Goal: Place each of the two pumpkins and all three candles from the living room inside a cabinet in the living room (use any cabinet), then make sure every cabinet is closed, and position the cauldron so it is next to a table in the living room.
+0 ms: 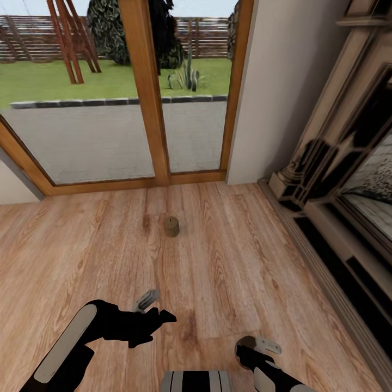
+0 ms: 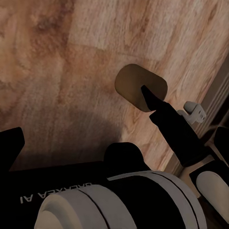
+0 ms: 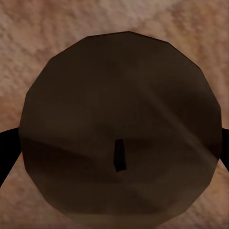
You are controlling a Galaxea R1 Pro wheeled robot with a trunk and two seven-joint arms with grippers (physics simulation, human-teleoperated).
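Note:
A short beige-grey candle (image 1: 171,226) stands alone on the wooden floor in front of the glass door. A second candle (image 1: 245,343) sits low at the right, with my right gripper (image 1: 251,347) shut on it. In the right wrist view this candle (image 3: 119,109) is seen end-on, its dark wick showing, with black fingers at both sides. In the left wrist view the same candle (image 2: 132,83) shows over the floor with a black finger (image 2: 164,117) against it. My left gripper (image 1: 155,308) hovers open and empty over the floor, short of the standing candle.
A wood-framed glass door (image 1: 147,92) to the garden closes off the far side. A pale wall (image 1: 283,81) and an ornate dark fireplace surround (image 1: 326,174) run along the right. Bare plank floor (image 1: 81,245) lies to the left and ahead.

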